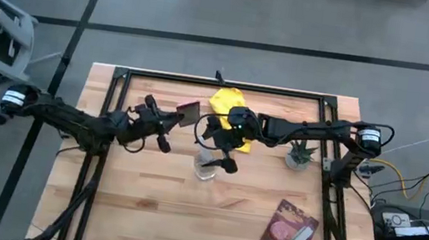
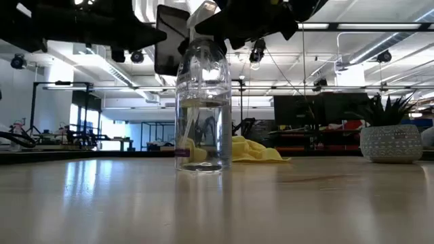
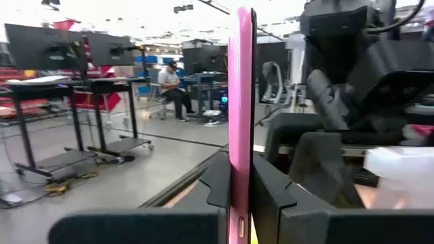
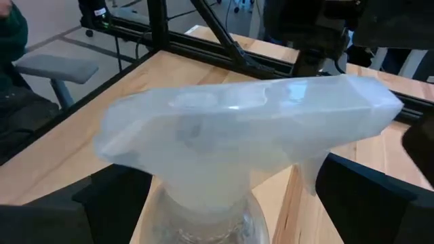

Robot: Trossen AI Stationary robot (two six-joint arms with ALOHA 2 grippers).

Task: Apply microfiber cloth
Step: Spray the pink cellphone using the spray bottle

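High view: the microfiber cloth [image 1: 227, 105] lies on the surface at the far edge, partly under the right arm. The right claw [image 1: 220, 156] hovers at the spray bottle [image 1: 207, 168]; a careless move could topple it.

Low view: the cloth lies behind the bottle, partly hidden.

Left wrist view: the left claw [image 3: 239, 196] clamps a pink phone [image 3: 240, 122].

Right wrist view: the bottle's head sits between spread fingers; contact is unclear.

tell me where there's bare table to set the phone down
Free patches: the near left of the table, bordered by the spray bottle and the pink packet; also the strip between bottle and packet. Crowded: the far middle, where both grippers, the yellow cloth, the bottle and the potted plant cluster.
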